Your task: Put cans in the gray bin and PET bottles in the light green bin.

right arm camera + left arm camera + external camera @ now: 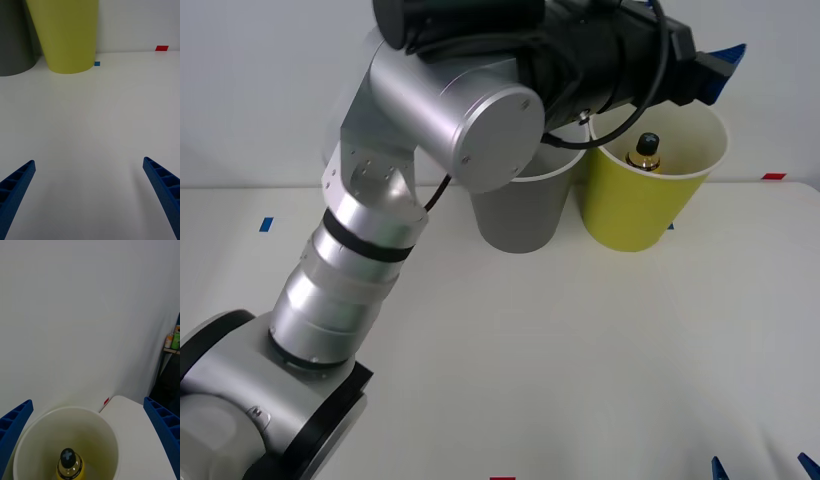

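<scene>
Our left gripper (90, 442) hangs wide open and empty over the light green bin (635, 215) at the far right, the bottle (645, 152) inside; pulling back low, we could tip it. Our right gripper (90, 198) waits near, spread and empty.

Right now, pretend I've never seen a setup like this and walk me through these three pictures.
This is a two-armed robot at a white table. The front picture looks down from above its arms. The other two come from cameras on its wrists; the blue prongs at their bottom corners are gripper fingers.

The left gripper hangs open over the light green bin, holding nothing. A small yellow bottle with a dark cap stands inside that bin. The gray bin stands beside it, on the robot's left.

The right gripper waits open, low over the table's near edge, facing both bins.
</scene>
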You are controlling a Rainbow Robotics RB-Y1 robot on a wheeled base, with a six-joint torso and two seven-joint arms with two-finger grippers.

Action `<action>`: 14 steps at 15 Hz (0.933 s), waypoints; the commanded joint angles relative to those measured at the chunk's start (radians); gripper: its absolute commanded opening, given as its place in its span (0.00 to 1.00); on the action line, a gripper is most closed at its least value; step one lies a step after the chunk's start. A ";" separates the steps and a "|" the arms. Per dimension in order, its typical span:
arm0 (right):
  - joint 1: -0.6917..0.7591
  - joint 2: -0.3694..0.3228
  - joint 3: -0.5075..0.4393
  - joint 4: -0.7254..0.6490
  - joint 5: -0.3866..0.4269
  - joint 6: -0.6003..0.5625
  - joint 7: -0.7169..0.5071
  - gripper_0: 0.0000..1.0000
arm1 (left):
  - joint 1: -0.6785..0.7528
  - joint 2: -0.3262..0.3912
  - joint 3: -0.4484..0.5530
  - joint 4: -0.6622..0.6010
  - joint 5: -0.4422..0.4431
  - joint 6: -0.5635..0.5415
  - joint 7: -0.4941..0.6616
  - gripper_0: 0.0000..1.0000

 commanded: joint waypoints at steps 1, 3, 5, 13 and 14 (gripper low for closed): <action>0.000 0.000 0.000 0.000 0.000 0.000 0.000 1.00 | 0.243 0.101 0.020 -0.234 -0.005 0.012 -0.006 1.00; 0.000 0.000 0.000 0.000 0.000 0.000 0.000 1.00 | 0.347 0.163 0.031 -0.321 -0.003 0.012 -0.005 1.00; 0.000 0.000 0.000 0.000 0.000 0.000 0.000 1.00 | 0.436 0.213 0.054 -0.389 -0.003 0.012 0.000 1.00; 0.000 0.000 0.000 0.000 0.000 0.000 0.000 1.00 | 0.708 0.356 0.149 -0.482 -0.045 0.012 -0.002 1.00; 0.000 0.000 0.000 0.000 0.000 0.000 0.000 1.00 | 0.754 0.331 0.163 -0.504 -0.057 0.012 -0.005 1.00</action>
